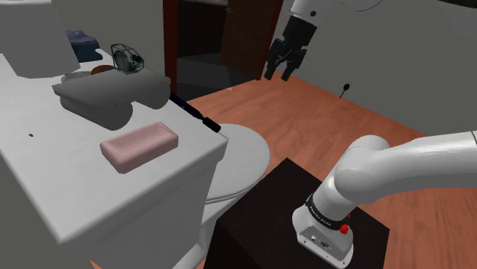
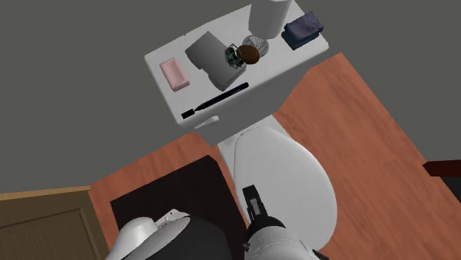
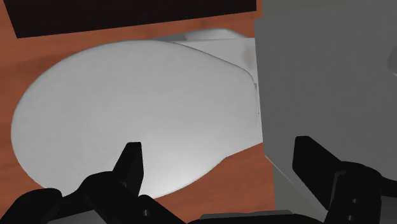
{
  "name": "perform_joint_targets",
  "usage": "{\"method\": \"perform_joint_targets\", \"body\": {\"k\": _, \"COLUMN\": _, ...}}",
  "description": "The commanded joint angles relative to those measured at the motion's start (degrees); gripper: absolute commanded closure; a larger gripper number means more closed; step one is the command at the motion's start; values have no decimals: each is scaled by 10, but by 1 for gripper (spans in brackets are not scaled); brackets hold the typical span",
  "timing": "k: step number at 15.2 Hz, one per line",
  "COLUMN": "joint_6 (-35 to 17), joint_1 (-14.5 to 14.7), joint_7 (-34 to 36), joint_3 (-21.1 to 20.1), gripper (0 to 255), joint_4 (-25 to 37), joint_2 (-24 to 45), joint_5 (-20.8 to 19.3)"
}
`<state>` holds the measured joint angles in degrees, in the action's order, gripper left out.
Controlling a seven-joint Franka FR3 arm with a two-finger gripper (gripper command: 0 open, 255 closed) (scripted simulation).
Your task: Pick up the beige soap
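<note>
This is a bathroom in a home. A white toilet (image 2: 284, 177) with its lid shut stands against a plain grey wall (image 2: 74, 74). The flat top of its tank (image 2: 258, 103) carries washing things: a pinkish bar of soap (image 2: 175, 73), a folded grey cloth (image 2: 207, 55) and a folded dark blue cloth (image 2: 304, 28). The floor (image 1: 321, 126) is reddish wood. In the shoulder view a brown wooden door (image 1: 246, 38) stands at the back.
</note>
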<state>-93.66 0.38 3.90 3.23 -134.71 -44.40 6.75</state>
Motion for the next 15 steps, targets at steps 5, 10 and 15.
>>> {"method": "perform_joint_targets", "body": {"k": 5, "joint_6": -22, "joint_1": 21, "joint_7": 35, "joint_3": -42, "gripper": 0, "joint_4": 34, "joint_2": 48, "joint_5": 23}}
{"method": "perform_joint_targets", "body": {"k": 10, "joint_6": -46, "joint_1": 41, "joint_7": 78, "joint_3": -91, "gripper": 0, "joint_4": 88, "joint_2": 117, "joint_5": 41}}
{"method": "perform_joint_targets", "body": {"k": 15, "joint_6": -64, "joint_1": 57, "joint_7": 123, "joint_3": -139, "gripper": 0, "joint_4": 158, "joint_2": 193, "joint_5": 45}}
